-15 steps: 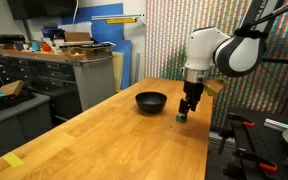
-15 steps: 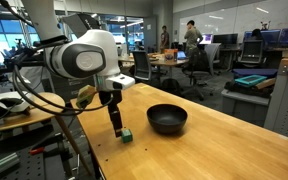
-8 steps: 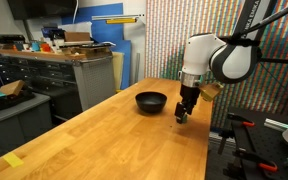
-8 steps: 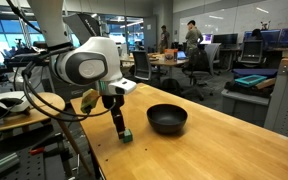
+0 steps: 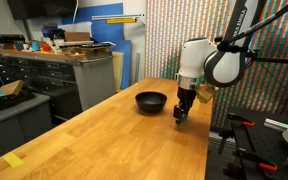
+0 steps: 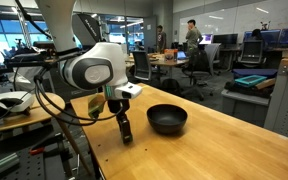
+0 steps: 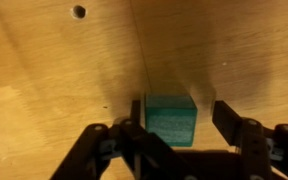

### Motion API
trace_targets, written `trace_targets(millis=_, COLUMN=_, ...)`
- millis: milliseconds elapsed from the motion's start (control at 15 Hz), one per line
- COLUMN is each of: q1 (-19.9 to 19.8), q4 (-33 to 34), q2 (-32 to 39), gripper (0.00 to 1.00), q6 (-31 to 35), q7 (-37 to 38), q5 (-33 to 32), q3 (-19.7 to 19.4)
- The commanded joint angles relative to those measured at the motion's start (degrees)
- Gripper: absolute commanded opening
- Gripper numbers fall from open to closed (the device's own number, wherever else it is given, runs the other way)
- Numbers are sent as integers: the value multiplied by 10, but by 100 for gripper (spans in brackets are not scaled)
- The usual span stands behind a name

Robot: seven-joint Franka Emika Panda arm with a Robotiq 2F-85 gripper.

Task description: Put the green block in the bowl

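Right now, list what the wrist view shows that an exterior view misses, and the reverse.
Wrist view only: the green block sits between the open fingers, with a clear gap on one side. Exterior view only: the bowl, standing apart from the fingers, and the arm above them. Both: the fingers down at the wooden table.

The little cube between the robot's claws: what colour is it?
The cube is teal green, seen best in the wrist view.
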Motion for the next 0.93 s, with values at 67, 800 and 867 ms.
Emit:
trace_targets(millis=67, q1=24, q4=8, q2=1, gripper=37, q6=-3, q7=-29, q5=16, q3=-28)
trace_targets(millis=800, q1=19, q4=48, q2=-66, gripper=21, q6=-127, q7=-66, q5=9, q3=3)
trace_targets(millis=867, q1=18, q4=59, q2=-73, gripper=21, q6=-151, q7=-67, q5=2, q3=5)
